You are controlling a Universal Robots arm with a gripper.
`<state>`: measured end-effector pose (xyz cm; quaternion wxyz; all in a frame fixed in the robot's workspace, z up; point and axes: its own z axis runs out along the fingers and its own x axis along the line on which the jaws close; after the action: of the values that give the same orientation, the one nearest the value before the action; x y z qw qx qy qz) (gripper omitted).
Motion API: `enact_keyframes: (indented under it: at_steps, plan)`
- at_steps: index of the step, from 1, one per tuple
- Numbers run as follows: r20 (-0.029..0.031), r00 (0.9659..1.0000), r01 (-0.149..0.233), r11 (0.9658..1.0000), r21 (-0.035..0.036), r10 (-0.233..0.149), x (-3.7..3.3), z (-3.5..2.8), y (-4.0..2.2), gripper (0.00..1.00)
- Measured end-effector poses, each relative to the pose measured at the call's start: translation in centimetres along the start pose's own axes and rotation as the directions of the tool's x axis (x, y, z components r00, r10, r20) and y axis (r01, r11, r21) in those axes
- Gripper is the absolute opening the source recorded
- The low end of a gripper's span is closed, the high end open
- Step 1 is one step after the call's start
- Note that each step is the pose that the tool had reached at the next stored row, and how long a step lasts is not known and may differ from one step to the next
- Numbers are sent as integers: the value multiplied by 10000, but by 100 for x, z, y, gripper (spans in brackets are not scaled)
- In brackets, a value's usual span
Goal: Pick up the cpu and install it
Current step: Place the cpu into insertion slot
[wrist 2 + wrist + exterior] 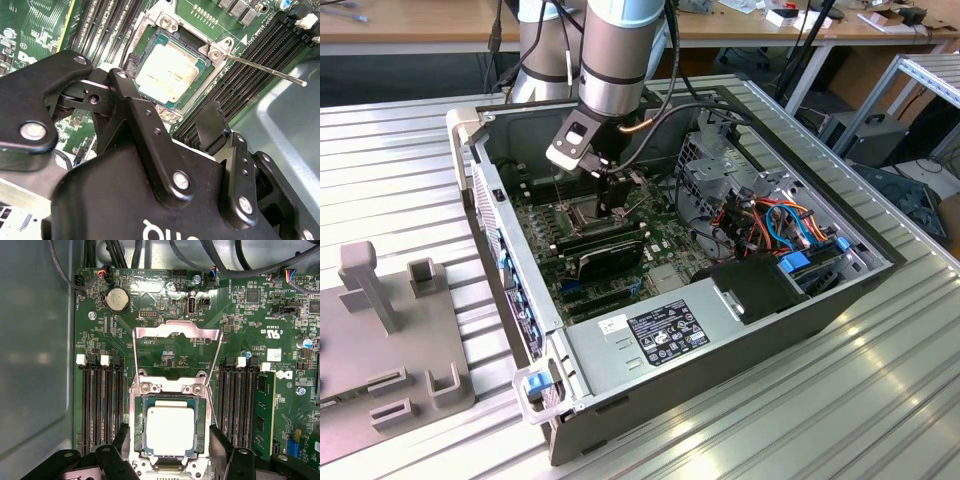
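Claw: the gripper (171, 441) hangs right over the socket frame (134, 412), jaws spread wide and nothing in them. This claw is empty!
Fingers: the black fingers (218, 440) flank the socket frame, one at each side and both clear of the chip. I can't tell whether they touch the frame.
Cpu: the cpu (170, 432) lies flat inside the socket frame, silver top up and square to the frame's edges. The second wrist view shows it (170, 75) the same way, level in its recess.
Bracket: the hinged bracket (177, 332) is flipped fully back from the socket frame and lies open over the green motherboard (240, 315).
Lever: the thin metal lever (265, 70) sticks out from the socket frame's corner, unlatched.
Memory slots: the long black slots (100, 405) run along both sides of the socket frame.
Case: in the exterior view the arm (615, 50) reaches down into the open computer case (720, 340) to the socket frame.
Progress: I judge the pick and the placing done. The chip looks seated and released, but the bracket isn't closed and the lever isn't locked, so the install isn't finished.
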<state>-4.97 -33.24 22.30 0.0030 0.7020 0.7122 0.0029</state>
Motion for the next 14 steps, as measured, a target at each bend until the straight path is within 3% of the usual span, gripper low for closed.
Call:
enact_keyframes:
  at_steps: [4, 7, 9, 14]
  plan:
    - [0, 10000, -1, 10000, 17, 1, 0, 0, 0, 72]
    - [0, 10000, 0, 10000, 34, 0, 0, 0, 0, 47]
    - [-1, 10000, -1, 10000, 43, 1, 0, 0, 0, 41]
    - [-1, 10000, 0, 10000, 65, 0, 0, 0, 0, 11]
